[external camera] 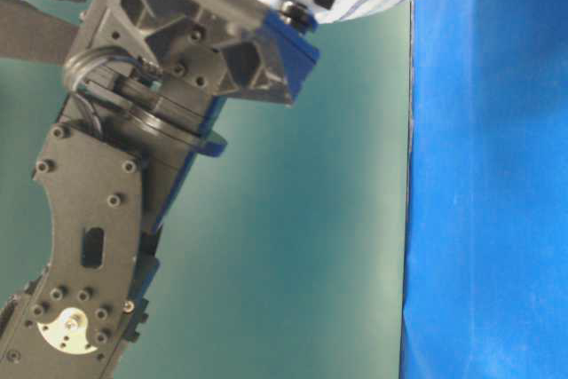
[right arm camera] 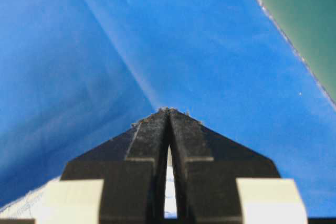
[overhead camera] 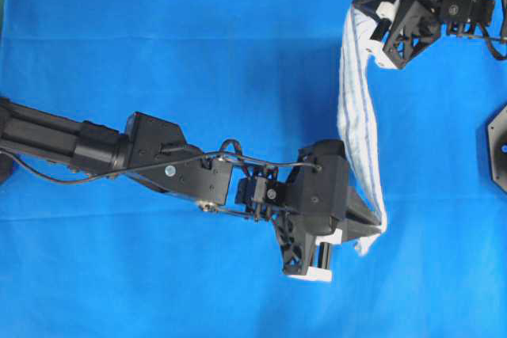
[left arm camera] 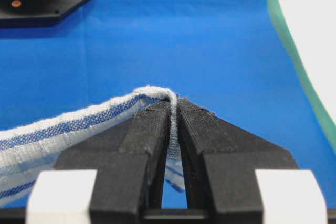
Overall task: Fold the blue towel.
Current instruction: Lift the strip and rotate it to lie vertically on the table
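Across the whole table [overhead camera: 158, 37] there's a plain blue cloth [overhead camera: 119, 275], and lifted clear above it is the white towel [overhead camera: 354, 108], the blue striped one, slung like a hammock between the two arms. From overhead its long axis runs from the upper right down toward the lower middle, sagging and bunched into a narrow band, so it's hanging in the air and not lying flat anywhere. The left arm [overhead camera: 95, 148] reaches in from the left edge and its left hand [overhead camera: 372, 229] has the lower end; the right hand [overhead camera: 379, 15] up in the top right corner has the upper end. So each hand sits right at its own end, with the length of the cloth stretched between them. I'd guess the fold comes down to bringing those ends together or laying the band down straight. Left wrist view shows the left hand clamped tight on a towel corner [left arm camera: 163, 95], the hem curling over the tips. The right hand looks pinched closed too, with just a sliver of white cloth [right arm camera: 169, 192] showing between its fingers.
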Robot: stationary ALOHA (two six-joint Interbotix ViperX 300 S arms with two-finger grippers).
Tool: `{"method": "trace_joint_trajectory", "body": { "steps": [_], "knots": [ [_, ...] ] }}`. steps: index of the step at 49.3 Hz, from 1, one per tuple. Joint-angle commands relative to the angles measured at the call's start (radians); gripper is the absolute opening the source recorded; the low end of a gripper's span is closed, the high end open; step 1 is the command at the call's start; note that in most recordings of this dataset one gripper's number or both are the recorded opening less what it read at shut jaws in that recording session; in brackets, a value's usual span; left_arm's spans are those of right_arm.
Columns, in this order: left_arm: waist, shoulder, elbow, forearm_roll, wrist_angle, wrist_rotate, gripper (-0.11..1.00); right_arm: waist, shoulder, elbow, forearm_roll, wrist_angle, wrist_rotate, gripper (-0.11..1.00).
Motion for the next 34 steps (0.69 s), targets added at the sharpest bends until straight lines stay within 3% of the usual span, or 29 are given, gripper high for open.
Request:
{"method": "trace_joint_trajectory", "body": {
  "steps": [1,22,34],
  "knots": [
    [0.003,-0.029,0.003,0.002,-0.009,0.000,0.04,-0.002,0.025,-0.026,0.002,-0.017,0.002,0.01],
    [-0.018,-0.156,0.313,-0.006,-0.055,-0.038,0.04,0.009,0.350,-0.227,0.000,-0.141,-0.011,0.01],
    [-0.021,-0.215,0.448,-0.008,-0.121,-0.106,0.04,0.014,0.403,-0.275,-0.003,-0.143,-0.018,0.01]
  ]
}}
